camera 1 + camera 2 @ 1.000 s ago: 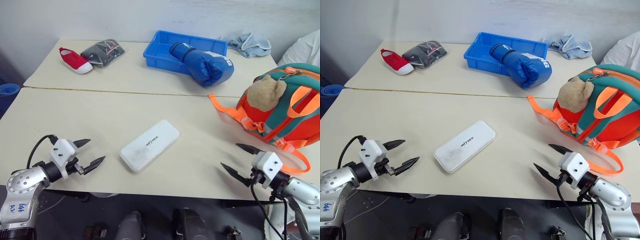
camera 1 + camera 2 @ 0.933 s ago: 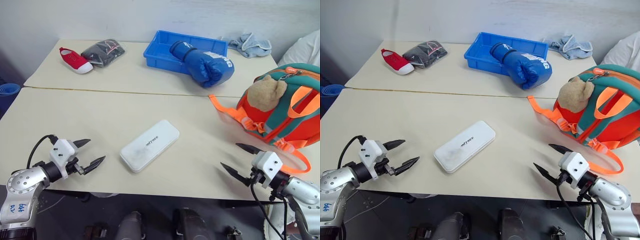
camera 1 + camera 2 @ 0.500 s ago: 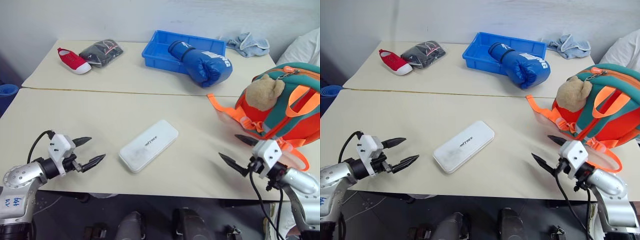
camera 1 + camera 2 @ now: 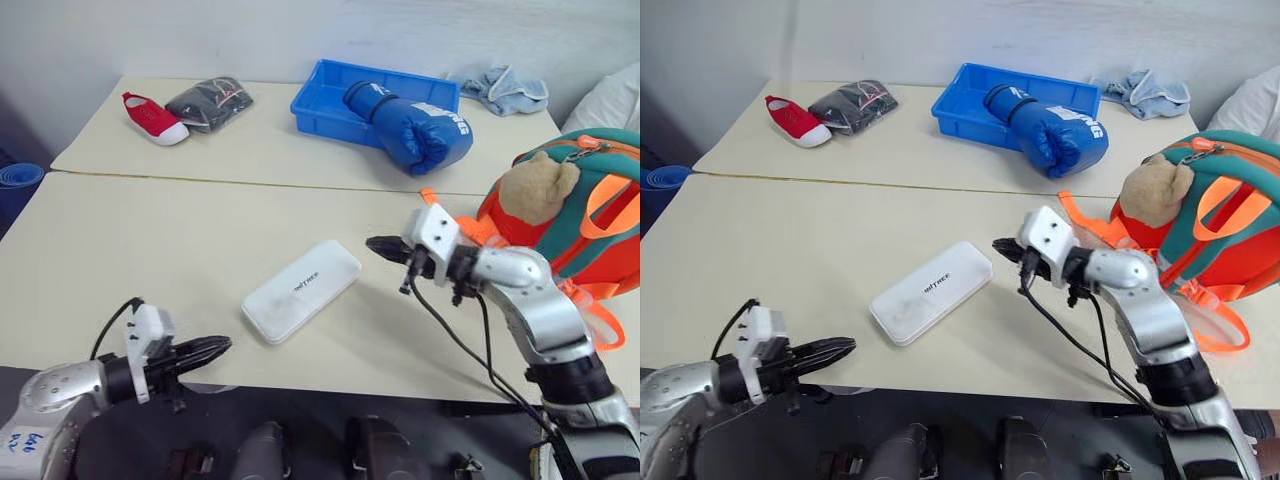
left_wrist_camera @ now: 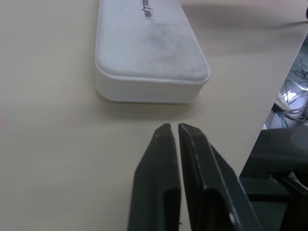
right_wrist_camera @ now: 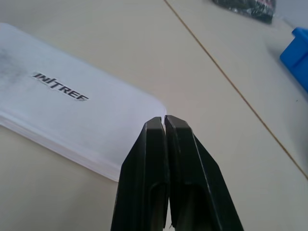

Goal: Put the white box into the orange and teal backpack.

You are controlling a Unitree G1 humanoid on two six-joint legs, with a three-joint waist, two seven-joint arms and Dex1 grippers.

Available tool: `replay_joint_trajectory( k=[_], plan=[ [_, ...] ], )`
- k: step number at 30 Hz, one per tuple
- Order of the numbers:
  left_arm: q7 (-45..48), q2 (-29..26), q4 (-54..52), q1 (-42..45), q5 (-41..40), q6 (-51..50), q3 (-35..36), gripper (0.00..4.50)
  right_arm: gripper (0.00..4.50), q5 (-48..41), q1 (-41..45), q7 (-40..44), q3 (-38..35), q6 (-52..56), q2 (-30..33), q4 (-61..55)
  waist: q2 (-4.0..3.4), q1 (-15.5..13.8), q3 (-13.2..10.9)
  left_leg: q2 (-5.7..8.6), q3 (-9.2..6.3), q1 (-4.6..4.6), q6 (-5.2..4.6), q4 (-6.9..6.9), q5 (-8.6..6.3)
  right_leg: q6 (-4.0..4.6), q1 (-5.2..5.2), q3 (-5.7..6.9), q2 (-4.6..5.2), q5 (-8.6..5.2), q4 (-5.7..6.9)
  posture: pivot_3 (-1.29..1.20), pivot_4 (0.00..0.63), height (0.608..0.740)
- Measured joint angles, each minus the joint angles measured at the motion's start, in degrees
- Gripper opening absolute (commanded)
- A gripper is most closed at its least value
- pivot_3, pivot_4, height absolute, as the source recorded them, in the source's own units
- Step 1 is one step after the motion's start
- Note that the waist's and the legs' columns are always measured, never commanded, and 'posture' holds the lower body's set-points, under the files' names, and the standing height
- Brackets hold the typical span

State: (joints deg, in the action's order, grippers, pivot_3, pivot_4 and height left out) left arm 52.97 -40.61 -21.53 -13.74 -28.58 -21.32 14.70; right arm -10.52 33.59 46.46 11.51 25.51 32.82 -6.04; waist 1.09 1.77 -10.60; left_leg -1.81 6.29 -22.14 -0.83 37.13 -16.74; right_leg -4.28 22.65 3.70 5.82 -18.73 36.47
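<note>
Matte cream bench (image 4: 150, 230) carries the smooth, round-cornered white box (image 4: 301, 290), lying flat mid-bench; the puffy orange and teal backpack (image 4: 590, 215) sits at its right edge. Both grippers, left (image 4: 218, 347) and right (image 4: 377, 244), have their tapered black fingers pressed together, empty.

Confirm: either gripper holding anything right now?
Nothing held. Left gripper and right gripper are both shut on air, each near an opposite end of the white box, which lies flat on the table.

Your head cameras look forward and down over the desk (image 4: 200, 230), your wrist cameras sit low along closed fingers, all sharing the white box (image 5: 149, 53).
</note>
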Motion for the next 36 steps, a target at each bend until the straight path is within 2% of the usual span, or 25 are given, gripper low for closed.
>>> replay_joint_trajectory(
  k=[3, 6, 12, 19, 26, 36],
  plan=[
    [-1.36, 0.16, 0.21, 4.02, 2.37, 0.67, -3.06, 0.02, 0.00, 2.55, 7.47, -0.65, 4.36, 6.26, -2.59, 5.22, 0.00, 0.15, 0.00, 0.01, 0.01, -0.05, -0.02, -0.03, 0.04, 0.00, 0.08, 0.01, 0.01, 0.00, 0.05, 0.00, 0.150, 0.740],
    [-1.80, 0.15, 1.32, 6.18, 3.35, 0.98, -4.05, 0.02, 0.00, 4.94, 11.82, -0.94, 6.21, 7.25, -4.40, 11.43, 0.00, 0.34, 0.00, 0.01, 0.04, -0.07, 0.01, -0.04, 0.04, 0.00, 0.09, 0.04, 0.00, 0.00, 0.04, 0.00, 0.150, 0.740],
    [-0.25, -1.40, 2.56, 6.25, 3.96, 0.78, -4.59, 0.02, 0.00, 8.50, 15.07, 1.00, 8.46, 4.40, -6.98, 25.51, 0.00, 0.55, 0.00, 0.03, 0.15, -0.12, -0.04, 0.01, 0.01, -0.03, 0.10, 0.04, 0.00, 0.02, 0.04, 0.00, 0.150, 0.740],
    [0.77, -2.26, 3.45, 6.58, 3.88, 0.12, -4.50, 0.02, 0.00, 9.90, 16.79, 3.10, 8.36, 0.43, -8.95, 31.06, 0.00, 1.32, 0.00, 0.01, 0.11, -0.10, 0.00, 0.00, 0.05, -0.03, 0.11, 0.06, 0.00, 0.02, 0.11, 0.00, 0.150, 0.740],
    [-0.80, -0.07, 4.86, 10.47, 3.78, -1.11, -4.70, 0.02, 0.00, 9.74, 14.16, 5.04, 7.68, 1.16, -8.67, 27.20, 0.00, 1.31, 0.00, 0.01, 0.10, -0.12, 0.00, -0.01, 0.04, -0.04, 0.11, 0.06, 0.00, 0.02, 0.32, 0.00, 0.150, 0.740],
    [-2.00, 1.80, 7.59, 16.46, 4.51, -2.91, -7.84, 0.02, 0.00, 6.57, -1.43, 6.13, 1.78, 13.15, 0.30, 3.16, 0.00, -0.05, 0.00, 0.02, 0.07, -0.13, 0.01, -0.01, 0.03, -0.05, 0.11, 0.10, 0.00, 0.02, 0.05, 0.00, 0.150, 0.740]
  ],
)
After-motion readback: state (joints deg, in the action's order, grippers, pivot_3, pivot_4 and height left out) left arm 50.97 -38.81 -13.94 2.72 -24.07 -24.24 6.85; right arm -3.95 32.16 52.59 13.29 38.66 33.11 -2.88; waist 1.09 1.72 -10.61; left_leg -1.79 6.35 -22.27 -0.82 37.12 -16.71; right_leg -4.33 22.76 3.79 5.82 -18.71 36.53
